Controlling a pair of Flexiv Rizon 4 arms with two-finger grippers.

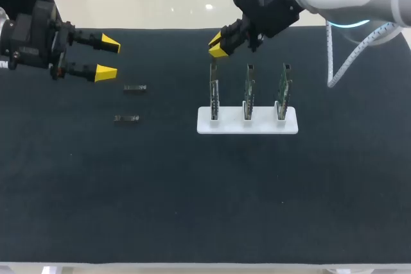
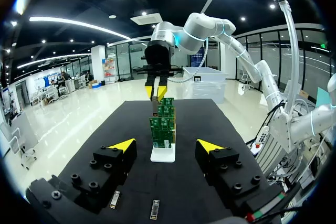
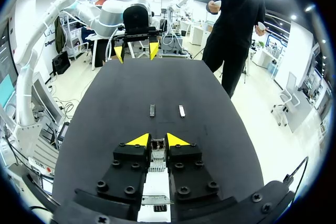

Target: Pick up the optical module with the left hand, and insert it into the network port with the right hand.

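The right gripper [image 1: 217,46] is hovering directly over the left end of the flat white plastic rack [image 1: 263,126], which is holding three upright green circuit boards in a row on the black table mat [image 1: 192,210]. Its jaws are sitting almost together and appear to be clamping a small silver metal optical module [image 3: 157,148] from both sides, pointing it down at the top edge of the left-end green board [image 1: 214,88]. Judged reason: the port is probably opening upward there, so a vertical hold is lining the part up for a straight push. Whether the module is touching the port, I cannot tell. The left gripper [image 1: 106,58] is hanging well to the left of the rack, jaws wide apart and holding nothing, likely kept clear of the insertion. One spare grey metal module [image 1: 135,87] and a second spare module [image 1: 126,118] are lying flat on the mat between rack and left gripper, presumably waiting for the other two boards.
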